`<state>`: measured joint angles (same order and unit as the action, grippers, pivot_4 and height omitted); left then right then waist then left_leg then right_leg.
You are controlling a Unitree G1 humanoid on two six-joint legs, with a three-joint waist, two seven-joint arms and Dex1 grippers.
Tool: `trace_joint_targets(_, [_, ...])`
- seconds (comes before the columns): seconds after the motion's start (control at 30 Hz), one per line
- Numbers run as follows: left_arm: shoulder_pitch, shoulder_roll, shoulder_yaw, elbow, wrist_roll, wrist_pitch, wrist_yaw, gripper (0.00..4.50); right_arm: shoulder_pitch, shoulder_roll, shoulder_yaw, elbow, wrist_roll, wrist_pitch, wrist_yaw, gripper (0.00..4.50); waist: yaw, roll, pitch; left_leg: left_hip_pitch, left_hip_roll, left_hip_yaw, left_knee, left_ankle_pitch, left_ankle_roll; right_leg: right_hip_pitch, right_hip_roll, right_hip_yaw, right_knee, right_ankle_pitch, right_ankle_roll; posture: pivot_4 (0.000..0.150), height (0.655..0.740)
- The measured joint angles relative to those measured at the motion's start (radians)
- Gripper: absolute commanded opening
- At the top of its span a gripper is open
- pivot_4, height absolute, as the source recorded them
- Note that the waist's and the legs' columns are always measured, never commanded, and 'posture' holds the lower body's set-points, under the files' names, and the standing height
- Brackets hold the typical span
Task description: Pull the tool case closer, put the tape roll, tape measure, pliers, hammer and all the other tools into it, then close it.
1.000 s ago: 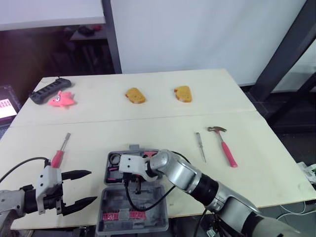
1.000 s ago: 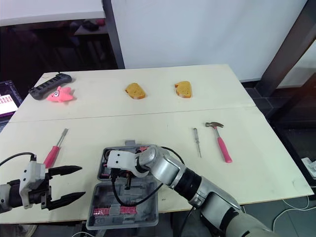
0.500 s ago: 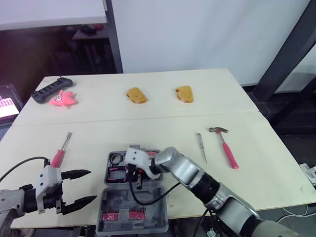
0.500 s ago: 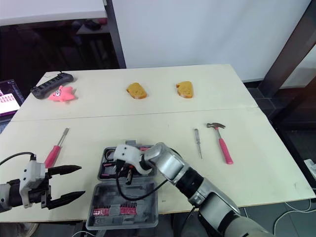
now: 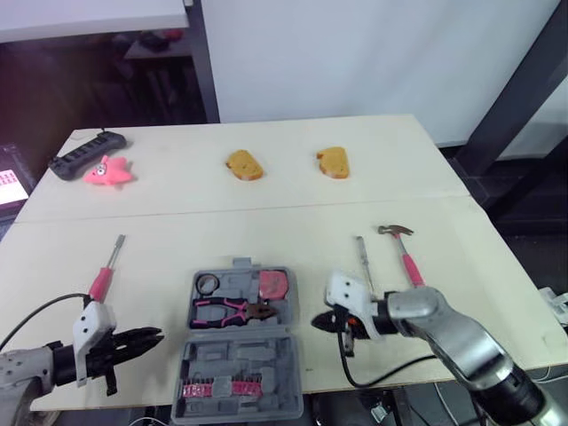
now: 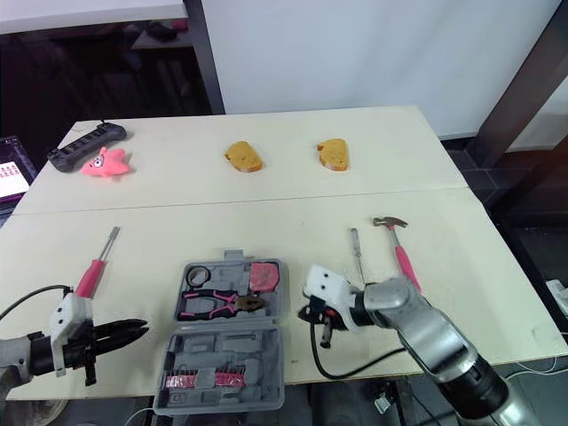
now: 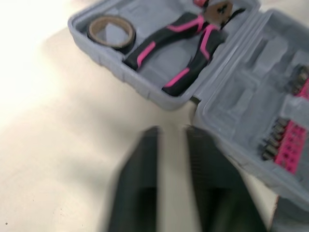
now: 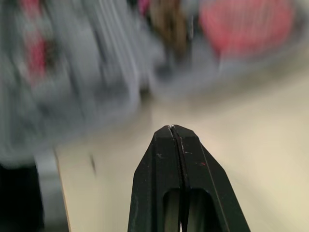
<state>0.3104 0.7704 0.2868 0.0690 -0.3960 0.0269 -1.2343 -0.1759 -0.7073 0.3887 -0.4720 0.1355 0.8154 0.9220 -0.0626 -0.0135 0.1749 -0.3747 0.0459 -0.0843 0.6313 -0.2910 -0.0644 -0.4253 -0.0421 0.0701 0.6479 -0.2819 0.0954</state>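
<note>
The grey tool case lies open near the table's front edge. Its tray holds a tape roll, pink-handled pliers and a pink tape measure; the lid carries a row of bits. My left gripper is closing with nothing in it, just left of the case. My right gripper is shut and empty, just right of the tray. A pink-handled hammer and a slim metal screwdriver lie to the right. A pink-handled screwdriver lies to the left.
Two orange bread-like pieces sit at the back centre. A pink toy and a black power strip lie at the back left. The case's lid reaches the table's front edge.
My right arm has drawn out of the case and swung to its right side. My left gripper is closing from wide open. The pliers now lie uncovered in the tray.
</note>
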Motion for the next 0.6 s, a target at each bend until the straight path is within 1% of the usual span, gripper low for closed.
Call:
trace_joint_targets(0.07, [-0.012, -0.008, -0.029, 0.013, 0.025, -0.015, 0.011, 0.07, 0.007, 0.014, 0.028, 0.008, -0.017, 0.000, -0.033, 0.00, -0.005, -0.002, 0.001, 0.000, 0.000, 0.001, 0.001, 0.001, -0.001, 0.000, 0.000, 0.001, 0.000, 0.002, -0.001, 0.150, 0.7400])
trace_joint_targets(0.23, [-0.053, -0.030, -0.117, 0.046, 0.109, -0.055, 0.047, 0.07, -0.028, 0.108, 0.107, 0.069, -0.075, 0.012, -0.129, 0.00, -0.004, -0.004, 0.002, 0.001, 0.000, 0.000, 0.001, 0.002, -0.003, 0.001, 0.001, 0.001, 0.001, 0.003, -0.001, 0.150, 0.7400])
trace_joint_targets(0.33, [-0.079, -0.043, -0.158, 0.052, 0.139, -0.060, 0.066, 0.07, -0.062, 0.129, 0.141, 0.086, -0.098, 0.011, -0.147, 0.00, -0.004, -0.006, 0.001, 0.001, 0.000, 0.000, 0.001, 0.002, -0.003, 0.001, 0.001, 0.001, 0.001, 0.004, 0.001, 0.150, 0.7400])
trace_joint_targets(0.6, [-0.162, -0.059, -0.236, 0.042, 0.187, -0.026, 0.097, 0.07, -0.123, 0.197, 0.207, 0.109, -0.131, 0.064, -0.170, 0.00, 0.002, -0.004, 0.000, 0.006, 0.000, 0.000, 0.001, 0.002, -0.003, 0.006, 0.001, 0.001, 0.002, 0.004, -0.001, 0.150, 0.7400])
